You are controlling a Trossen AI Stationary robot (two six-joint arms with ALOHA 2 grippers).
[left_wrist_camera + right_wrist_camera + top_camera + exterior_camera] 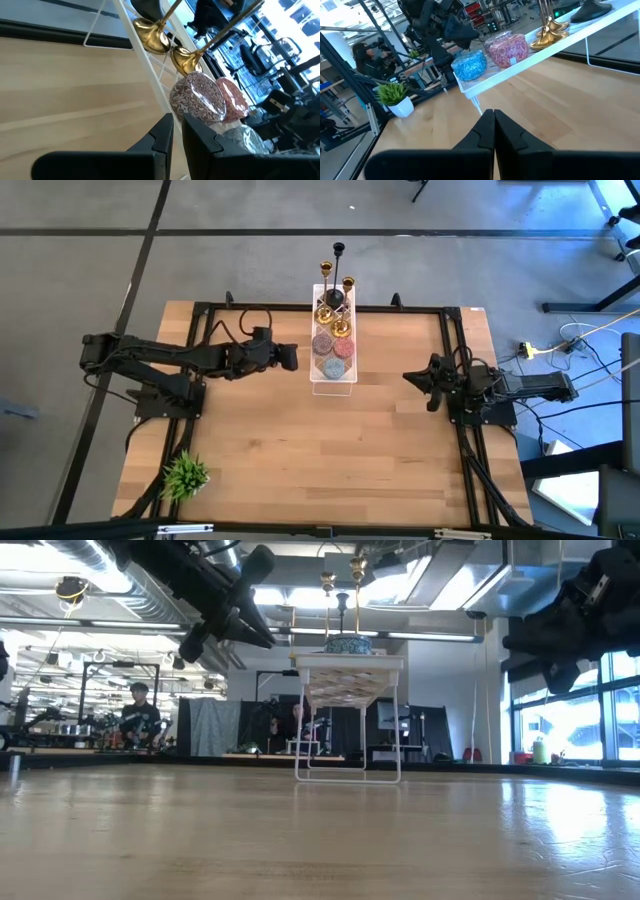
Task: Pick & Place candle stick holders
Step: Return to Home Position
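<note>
The candle stick holders stand upright on their round bases at the far end of a white raised tray [345,380]. One is black [338,275] and two are gold [325,290] [347,300]; their gold bases [150,37] [186,59] show in the left wrist view. My left gripper [290,358] [177,117] hovers shut just left of the tray, above the table, holding nothing. My right gripper [412,377] [493,112] is shut and empty, well to the right of the tray, pointing toward it.
Round patterned discs, pink [507,49] and blue [470,66], lie on the tray's nearer part. A small green plant [185,473] stands at the table's near left corner. A black frame [200,308] runs along the table's edges. Bare wood lies near the front.
</note>
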